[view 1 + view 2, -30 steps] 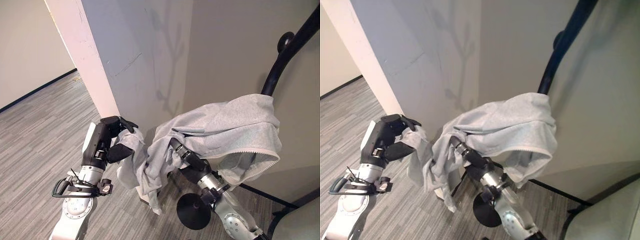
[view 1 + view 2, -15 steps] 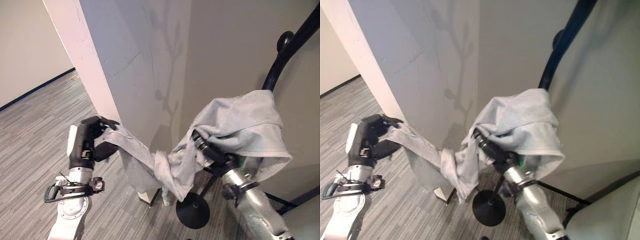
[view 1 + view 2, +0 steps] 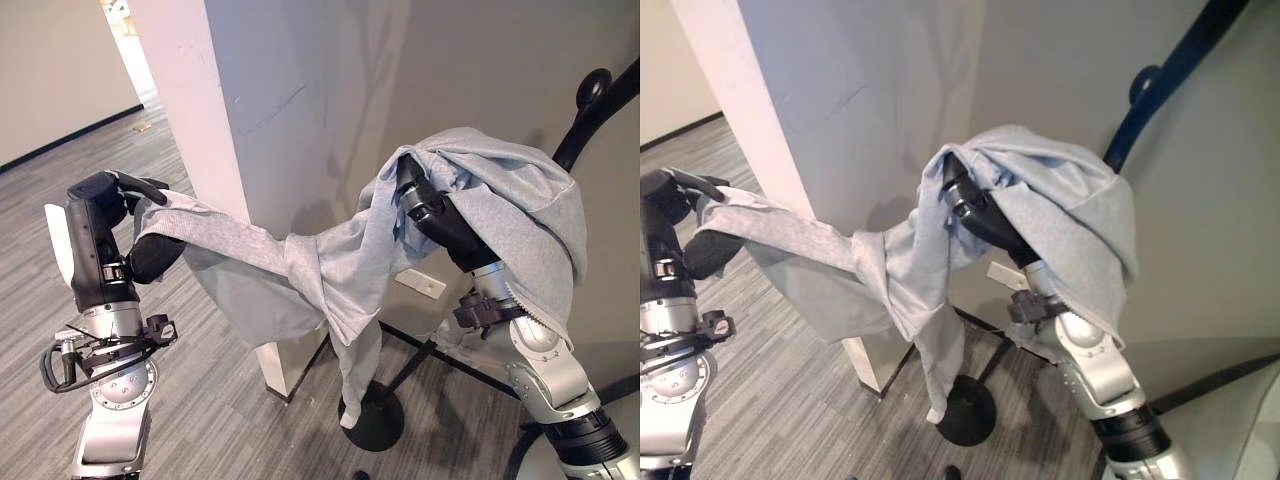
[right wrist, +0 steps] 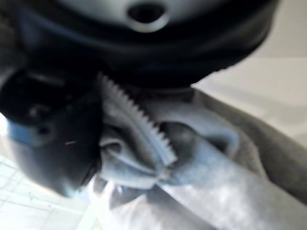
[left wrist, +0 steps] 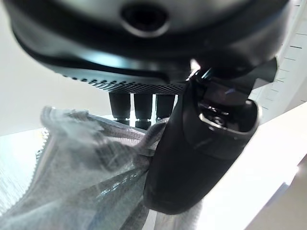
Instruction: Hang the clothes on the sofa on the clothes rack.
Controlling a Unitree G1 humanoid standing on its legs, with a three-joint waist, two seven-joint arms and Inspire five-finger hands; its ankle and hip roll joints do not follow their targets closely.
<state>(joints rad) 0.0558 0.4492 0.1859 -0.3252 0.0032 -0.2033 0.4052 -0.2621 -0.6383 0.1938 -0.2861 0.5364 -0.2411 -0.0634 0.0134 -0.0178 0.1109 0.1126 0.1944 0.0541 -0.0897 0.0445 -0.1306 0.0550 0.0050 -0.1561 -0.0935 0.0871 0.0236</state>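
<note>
A light grey zip jacket hangs stretched between my two hands. My left hand is out to the left and shut on one end of it. In the left wrist view the thumb presses the cloth against the fingers. My right hand is raised, shut on the jacket's bulk, which drapes over the hand and forearm. The zip's teeth run beside that hand's thumb. The dark clothes rack curves up just behind and to the right of the right hand. Its round base stands on the floor below the hanging cloth.
A white pillar stands close behind the stretched jacket, its corner reaching the floor between my arms. Behind the rack, the grey wall carries a white socket plate. Grey plank floor opens out to the left.
My right hand has risen with the jacket toward the rack's upper part. The left hand has drawn away to the left and up, pulling the cloth taut. The camera has shifted.
</note>
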